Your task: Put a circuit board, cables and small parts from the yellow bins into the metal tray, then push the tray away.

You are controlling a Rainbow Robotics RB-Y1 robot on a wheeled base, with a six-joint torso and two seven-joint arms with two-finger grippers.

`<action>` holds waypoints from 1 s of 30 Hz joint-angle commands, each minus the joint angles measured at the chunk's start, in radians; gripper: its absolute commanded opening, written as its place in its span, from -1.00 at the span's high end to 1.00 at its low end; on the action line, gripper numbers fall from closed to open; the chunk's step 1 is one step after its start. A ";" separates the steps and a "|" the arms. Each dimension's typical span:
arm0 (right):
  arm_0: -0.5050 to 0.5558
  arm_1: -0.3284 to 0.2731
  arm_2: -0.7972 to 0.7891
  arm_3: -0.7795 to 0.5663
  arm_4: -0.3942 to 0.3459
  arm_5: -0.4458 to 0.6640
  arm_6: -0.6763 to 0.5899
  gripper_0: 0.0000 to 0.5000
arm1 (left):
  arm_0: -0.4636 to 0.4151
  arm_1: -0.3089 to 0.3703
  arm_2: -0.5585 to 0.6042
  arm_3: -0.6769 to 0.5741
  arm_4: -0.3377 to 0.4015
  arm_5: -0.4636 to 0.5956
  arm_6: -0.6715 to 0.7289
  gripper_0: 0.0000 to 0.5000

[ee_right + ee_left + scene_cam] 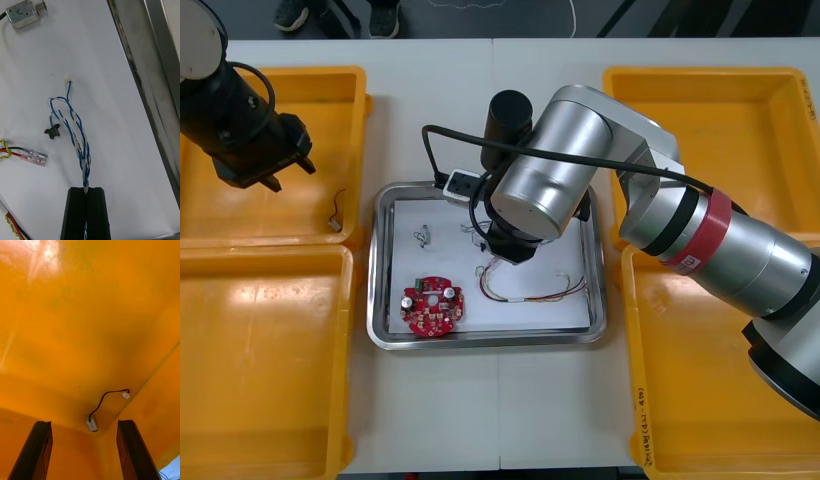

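Twisted blue and white cable (77, 131) is what I'm busy with right now, and it's pinched between the pressed-together fingers of the right gripper (86, 189), low over the metal tray (380, 300). The free end with its little white plug is lying on the tray's white floor, so I'd call this the drop-off step, with the release not yet made. Already in the tray: the round red circuit board (432, 308) near the front left corner, the red and yellow cable (530, 295) beside it, and a small metal part (23, 14) further off. My main worry is the release. The cable is thin and springy, and if it sits wedged between the pads it could ride back up with the gripper when I lift, then drag its loops across the red and yellow cable's clear plug, which lies just beside them. It's also fairly near the tray's side wall, so a sloppy pull-out might flick part of it over the rim. I'd open fully and go straight up. The left gripper (84, 423) hangs over the far yellow bin (280, 72) on the left side, fingers spread, with a black cable (107, 395) below it. That one is tucked right into the bin's corner, so I reckon a finger could hit the wall before it closes on anything.
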 commanded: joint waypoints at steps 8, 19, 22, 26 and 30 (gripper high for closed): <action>-0.011 0.047 0.060 0.080 0.022 -0.100 0.059 1.00 | -0.048 -0.030 -0.104 0.007 -0.013 -0.057 -0.041 -1.00; -0.011 0.051 0.082 0.123 0.017 -0.144 0.060 1.00 | -0.050 -0.034 -0.163 0.047 -0.001 -0.106 -0.078 -1.00; -0.011 0.051 0.082 0.128 0.017 -0.144 0.057 1.00 | -0.048 -0.043 -0.165 0.070 0.002 -0.118 -0.090 -1.00; -0.011 0.051 0.082 0.129 0.017 -0.144 0.056 1.00 | -0.048 -0.053 -0.163 0.091 0.007 -0.134 -0.098 -1.00; -0.011 0.051 0.082 0.129 0.022 -0.144 0.053 0.32 | -0.050 -0.053 -0.163 0.104 0.023 -0.141 -0.102 -1.00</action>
